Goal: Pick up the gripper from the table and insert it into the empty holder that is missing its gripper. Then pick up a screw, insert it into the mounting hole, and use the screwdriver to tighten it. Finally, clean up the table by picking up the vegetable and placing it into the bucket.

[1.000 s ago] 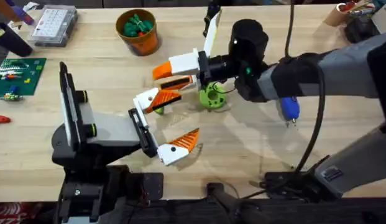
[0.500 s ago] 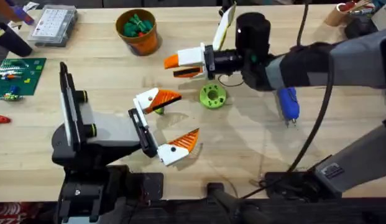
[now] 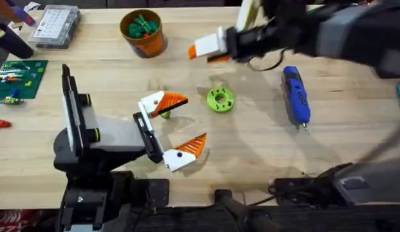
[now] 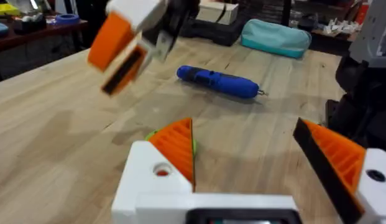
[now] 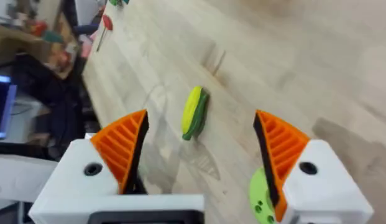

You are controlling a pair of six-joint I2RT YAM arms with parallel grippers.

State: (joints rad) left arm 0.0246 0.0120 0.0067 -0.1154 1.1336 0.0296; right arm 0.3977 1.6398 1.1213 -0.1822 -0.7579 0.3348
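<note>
The gripper [image 3: 162,103], white with an orange tip, sits at the far end of the black holder [image 3: 145,133] on my left arm, opposite the striped finger [image 3: 187,151]. Its mounting hole [image 4: 160,169] faces the left wrist camera. My left gripper [image 3: 192,119] [image 4: 243,127] is open and empty. The yellow-green vegetable [image 3: 164,114] [image 5: 194,112] lies on the table [image 3: 264,148], half under the gripper. My right gripper [image 3: 203,54] [image 5: 200,121] hangs open and empty above the table's far side. The blue screwdriver [image 3: 295,95] [image 4: 217,81] lies at the right. The orange bucket [image 3: 151,44] stands at the back. A screw is out of view.
A flat green disc [image 3: 220,100] [image 5: 261,199] lies mid-table. A clear parts box [image 3: 55,26] and a green circuit board [image 3: 18,77] sit at the far left. A teal pouch [image 4: 276,37] lies beyond the screwdriver. Bare wood stretches along the front right.
My right arm has swung back toward the table's far side, away from the green disc, uncovering the screwdriver. The left arm has stayed still.
</note>
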